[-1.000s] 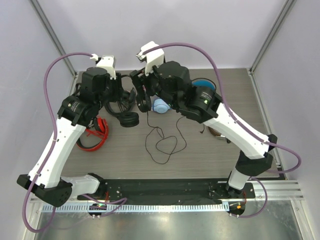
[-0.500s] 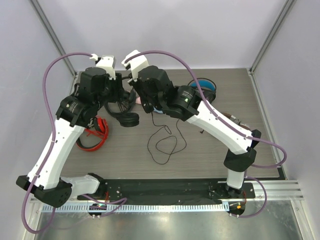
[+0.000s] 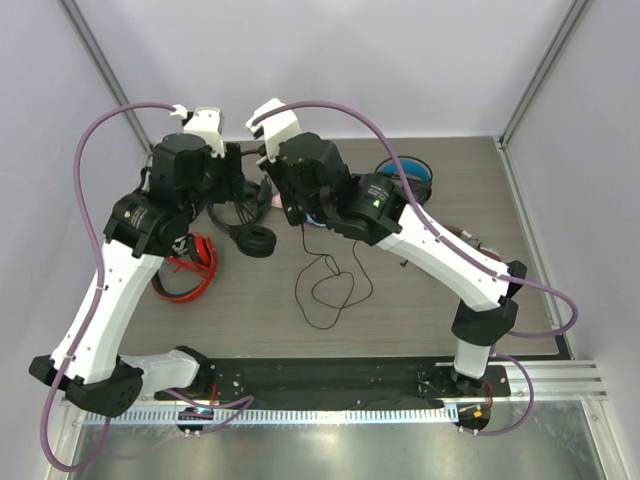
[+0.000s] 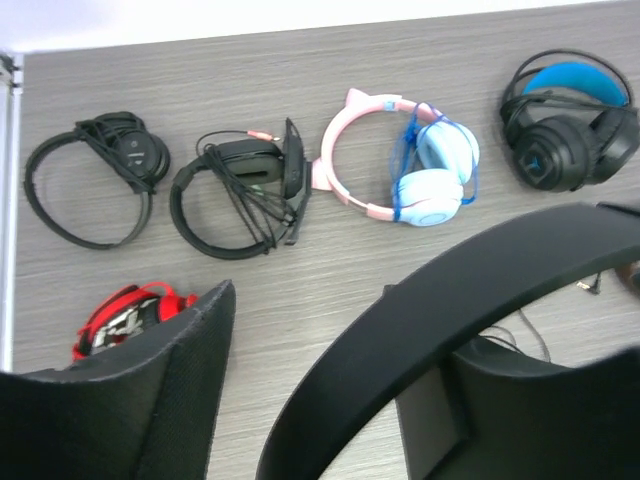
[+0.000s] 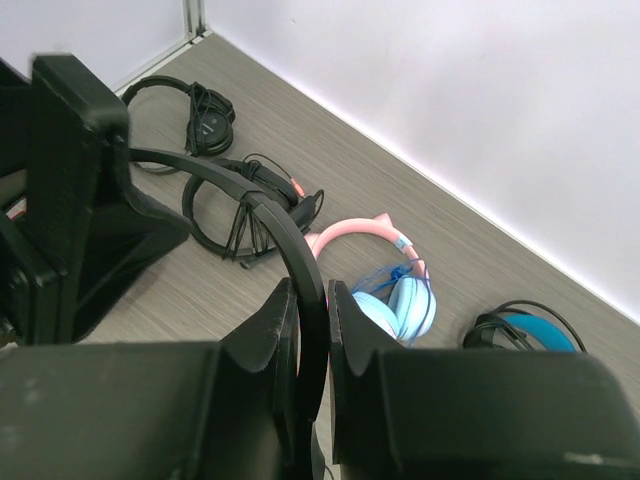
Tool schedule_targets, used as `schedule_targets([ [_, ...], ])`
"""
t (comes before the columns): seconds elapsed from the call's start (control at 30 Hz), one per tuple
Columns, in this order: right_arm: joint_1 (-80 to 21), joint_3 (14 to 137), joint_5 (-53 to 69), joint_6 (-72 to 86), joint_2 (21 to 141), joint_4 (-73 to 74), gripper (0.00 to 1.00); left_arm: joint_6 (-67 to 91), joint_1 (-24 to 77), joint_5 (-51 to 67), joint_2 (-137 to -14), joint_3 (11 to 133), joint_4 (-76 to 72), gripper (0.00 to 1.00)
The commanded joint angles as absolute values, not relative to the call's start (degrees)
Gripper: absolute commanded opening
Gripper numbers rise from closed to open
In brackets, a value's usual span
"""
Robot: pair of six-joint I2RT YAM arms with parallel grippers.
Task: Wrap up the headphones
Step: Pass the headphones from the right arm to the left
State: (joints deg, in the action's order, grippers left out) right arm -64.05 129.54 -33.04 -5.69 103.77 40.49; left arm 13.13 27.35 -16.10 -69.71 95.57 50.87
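The headphones [image 3: 258,240] are slim and all black, and they hang above the table between my two arms. My right gripper [image 5: 312,300] is shut on their thin headband [image 5: 262,208], which arcs up and left out of its pads. My left gripper [image 4: 305,300] is open; the same headband [image 4: 470,285] crosses the gap close to its right finger, and the left finger [image 4: 150,400] stands clear of it. One round earcup dangles below the grippers. The long thin cable [image 3: 325,290] trails down and lies in loose loops on the table.
Along the back of the table lie two wrapped black headphones [image 4: 95,170] [image 4: 245,190], a pink-and-blue pair [image 4: 400,175] and a bulky black pair with blue lining [image 4: 565,135]. A red pair [image 3: 190,265] lies at the left, under my left arm.
My right gripper turned slightly and shut on the headband. My left gripper then opened off the headband and drew slightly back to the left.
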Motion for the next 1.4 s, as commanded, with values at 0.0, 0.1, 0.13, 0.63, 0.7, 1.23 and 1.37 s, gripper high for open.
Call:
schedule_targets([
  [0.0,-64.60,129.82,-35.06,-5.27,99.76,35.51,0.01,12.39,27.16,-18.72,-68.64,97.20,51.85,0.58],
  [0.1,-64.51,129.29,-36.21,-6.06,99.84,35.51,0.01,11.95,27.16,-18.81,-69.69,98.87,54.39,0.54],
  [0.13,-64.51,129.11,-37.08,-6.67,99.84,35.42,0.01,11.78,27.16,-18.63,-69.96,100.10,55.10,0.54],
  [0.63,-64.69,126.21,-40.61,-13.27,98.96,33.31,0.01,11.78,27.25,-16.61,-74.18,104.32,61.08,0.86],
  [0.7,-64.69,126.04,-41.04,-13.45,98.88,33.31,0.01,11.78,27.25,-16.70,-74.27,104.85,61.43,0.75],
  [1.23,-64.69,125.42,-41.13,-13.10,98.88,33.22,0.01,11.78,27.42,-16.79,-74.00,105.29,61.88,0.24],
  [1.37,-64.69,125.25,-41.04,-12.92,98.61,33.22,0.01,11.69,27.51,-17.40,-73.92,104.94,61.35,0.15],
])
